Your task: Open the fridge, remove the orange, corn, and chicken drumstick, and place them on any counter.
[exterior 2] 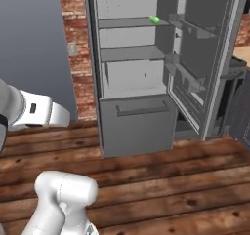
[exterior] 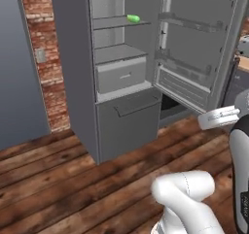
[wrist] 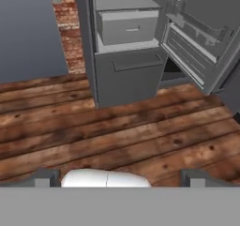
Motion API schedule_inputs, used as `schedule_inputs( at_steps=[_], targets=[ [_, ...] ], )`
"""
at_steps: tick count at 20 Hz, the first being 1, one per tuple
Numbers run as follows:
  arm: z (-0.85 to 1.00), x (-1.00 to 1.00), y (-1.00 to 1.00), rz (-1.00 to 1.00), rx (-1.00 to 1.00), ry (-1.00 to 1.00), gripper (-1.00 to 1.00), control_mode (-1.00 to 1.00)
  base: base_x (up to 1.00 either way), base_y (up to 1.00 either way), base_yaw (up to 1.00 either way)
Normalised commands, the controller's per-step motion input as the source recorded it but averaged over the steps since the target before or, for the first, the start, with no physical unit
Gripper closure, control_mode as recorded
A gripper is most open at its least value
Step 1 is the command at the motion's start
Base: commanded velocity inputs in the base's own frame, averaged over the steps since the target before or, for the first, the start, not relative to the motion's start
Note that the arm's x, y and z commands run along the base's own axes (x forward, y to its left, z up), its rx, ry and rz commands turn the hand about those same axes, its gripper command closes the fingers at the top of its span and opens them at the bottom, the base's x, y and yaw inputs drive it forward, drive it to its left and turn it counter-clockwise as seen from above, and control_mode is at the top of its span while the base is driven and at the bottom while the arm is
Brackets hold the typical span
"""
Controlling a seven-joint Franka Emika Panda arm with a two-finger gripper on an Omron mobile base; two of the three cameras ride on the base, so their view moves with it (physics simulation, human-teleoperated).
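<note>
From the left base view I saw the fridge (exterior: pixel 121 73) standing with its door (exterior: pixel 202 43) swung wide open to the right. One piece of corn (exterior: pixel 133 18) lay on an upper shelf, toward its right end, close to the door's hinge side. Below that were a second shelf and one pale drawer (exterior: pixel 121 74), pushed in. Under the drawer the dark lower compartment (exterior: pixel 127 126) had a bar handle and was shut. A brick wall (exterior: pixel 46 53) stood left of the fridge, and a plank wood floor (exterior: pixel 73 179) lay between me and it, with nothing on it in the way. At the far right edge I could make out a sliver of tan counter (exterior: pixel 243 63).

From the right base view I counted the same single corn (exterior 2: pixel 154 19) on the upper shelf, near the open door (exterior 2: pixel 205 58). Two shelves showed in the fridge (exterior 2: pixel 132 73), and the door carried several rack bins. A small wall plate (exterior 2: pixel 72 48) sat on the brick to the left.

In the hand view the tool (wrist: pixel 119 178) pointed across the floor (wrist: pixel 117 131) toward the lower fridge (wrist: pixel 126 56), well apart from it. Its two fingertips (wrist: pixel 47 177) stood spread as wide as they go, with nothing between them. The drawer (wrist: pixel 129 27) and the shut lower compartment were ahead, and the open door (wrist: pixel 197 47) reached out on the right.
</note>
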Motion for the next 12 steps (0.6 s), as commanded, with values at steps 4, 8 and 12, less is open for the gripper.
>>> schedule_inputs(
  at_steps=[4, 8, 12],
  targets=[
    [0.00, 0.00, 0.00, 0.00, 0.00, 0.00, -1.00, 1.00, 1.00, -0.01, 0.07],
    [0.00, 0.00, 0.00, 0.00, 0.00, 0.00, -1.00, 1.00, 1.00, -0.06, 0.10],
    [0.00, 0.00, 0.00, 0.00, 0.00, 0.00, -1.00, 1.00, 1.00, -0.11, 0.10]
  ],
)
